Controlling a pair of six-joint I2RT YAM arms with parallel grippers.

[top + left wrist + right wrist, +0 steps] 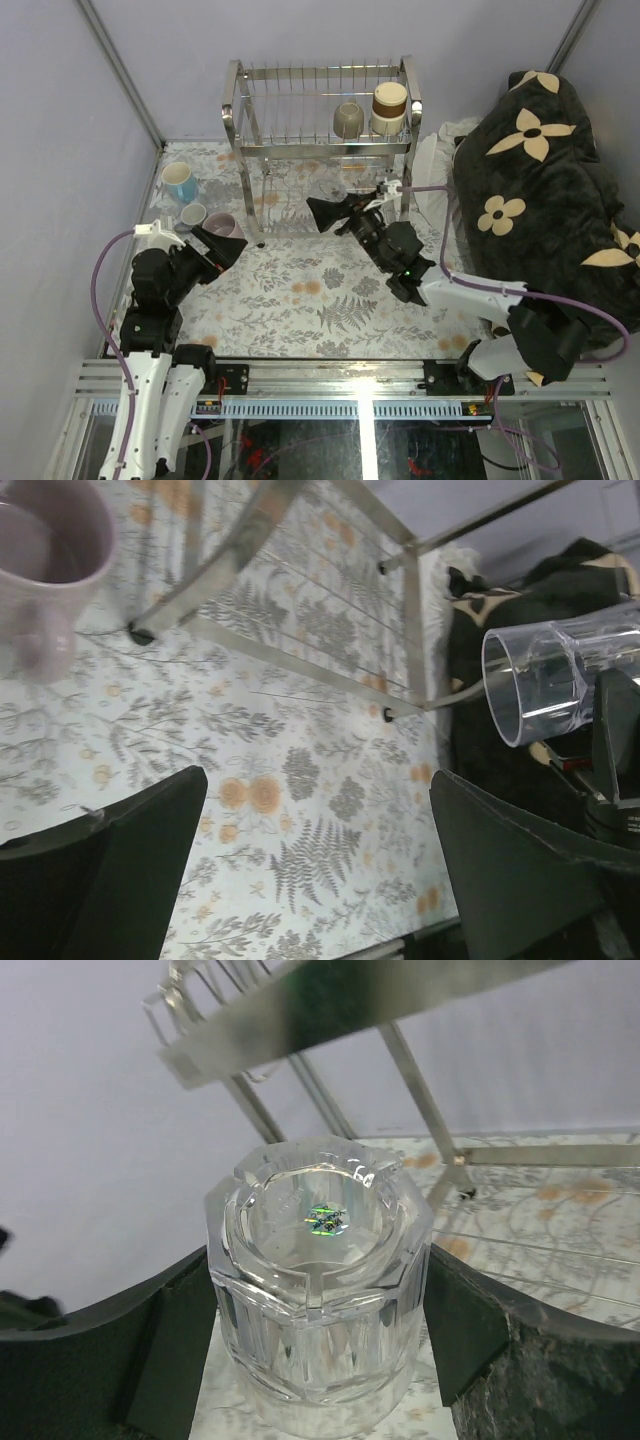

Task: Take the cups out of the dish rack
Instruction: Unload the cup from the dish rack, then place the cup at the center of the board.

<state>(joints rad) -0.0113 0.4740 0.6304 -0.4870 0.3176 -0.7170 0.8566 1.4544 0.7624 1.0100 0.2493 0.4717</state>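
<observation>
The chrome dish rack (320,150) stands at the back; its upper tier holds an olive-grey mug (348,120) and a brown-and-cream cup (389,107). My right gripper (335,210) is shut on a clear glass (315,1310), held tilted off the table in front of the rack's lower tier (330,1000). The glass also shows in the left wrist view (545,680). A light blue mug (180,182), a grey-blue cup (193,214) and a pale lilac mug (221,226) stand on the table at the left. My left gripper (225,248) is open and empty beside the lilac mug (45,550).
A dark blanket with cream flowers (540,170) fills the right side, with something white (430,185) between it and the rack. The floral tablecloth (320,300) covers the table. Pale walls close in at the left and back.
</observation>
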